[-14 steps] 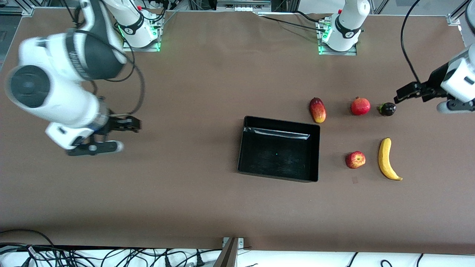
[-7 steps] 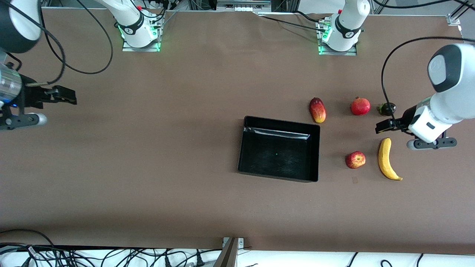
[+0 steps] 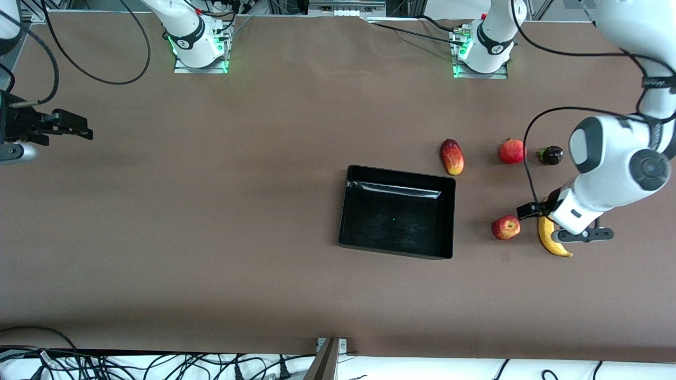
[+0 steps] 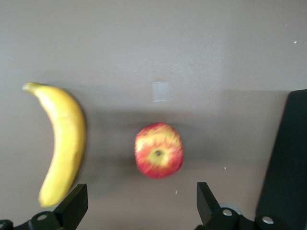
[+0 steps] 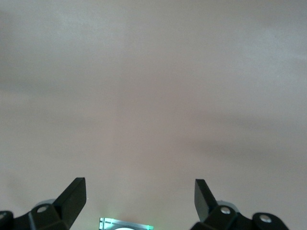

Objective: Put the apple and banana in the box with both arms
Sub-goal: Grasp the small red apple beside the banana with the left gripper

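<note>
Left gripper (image 3: 532, 210) up in the air, fingers (image 4: 74, 207) spread wide, nothing between them. Right under it: bare brown table (image 3: 264, 237) between the apple (image 3: 506, 227) and the banana (image 3: 552, 241). Apple just to one side of the pincer, toward the box (image 3: 397, 211); banana just to its outer side, partly under the wrist. Box empty, near the apple but not touching. Above that spot: a long red-yellow fruit (image 3: 452, 157), a round red fruit (image 3: 512, 151), a small dark fruit (image 3: 551, 155). Right gripper (image 3: 79, 129) waiting at the right arm's end of the table, fingers (image 5: 72, 197) spread too, over bare table, well apart from every fruit.
</note>
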Controlling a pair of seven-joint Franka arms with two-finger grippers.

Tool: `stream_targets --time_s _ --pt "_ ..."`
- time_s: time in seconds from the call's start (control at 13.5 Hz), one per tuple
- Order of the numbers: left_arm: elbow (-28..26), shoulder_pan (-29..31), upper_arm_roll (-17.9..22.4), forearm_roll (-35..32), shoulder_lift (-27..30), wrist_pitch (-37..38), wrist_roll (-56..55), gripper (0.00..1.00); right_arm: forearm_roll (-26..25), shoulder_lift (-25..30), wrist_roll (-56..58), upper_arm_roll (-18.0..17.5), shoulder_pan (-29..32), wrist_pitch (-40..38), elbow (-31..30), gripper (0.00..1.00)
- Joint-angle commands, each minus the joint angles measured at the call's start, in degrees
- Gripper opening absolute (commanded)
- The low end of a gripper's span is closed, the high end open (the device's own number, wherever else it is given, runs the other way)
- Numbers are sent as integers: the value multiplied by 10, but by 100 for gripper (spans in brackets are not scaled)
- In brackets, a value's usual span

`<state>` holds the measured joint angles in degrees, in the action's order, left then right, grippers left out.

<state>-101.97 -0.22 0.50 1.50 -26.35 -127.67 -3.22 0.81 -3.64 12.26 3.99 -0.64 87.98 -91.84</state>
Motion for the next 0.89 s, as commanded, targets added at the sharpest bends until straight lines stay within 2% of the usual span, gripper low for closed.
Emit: stream_targets --time_s 0.0,0.22,0.81 --pt "32 -12 1 -11 -59 -57 -20 100 -10 71 3 -25 20 29 -85 100" --pt "39 -12 1 -12 -92 -67 -21 100 -9 79 2 -25 28 38 -91 100" --pt "36 -4 4 -19 -117 -102 -21 100 -18 80 5 -20 26 55 -67 100"
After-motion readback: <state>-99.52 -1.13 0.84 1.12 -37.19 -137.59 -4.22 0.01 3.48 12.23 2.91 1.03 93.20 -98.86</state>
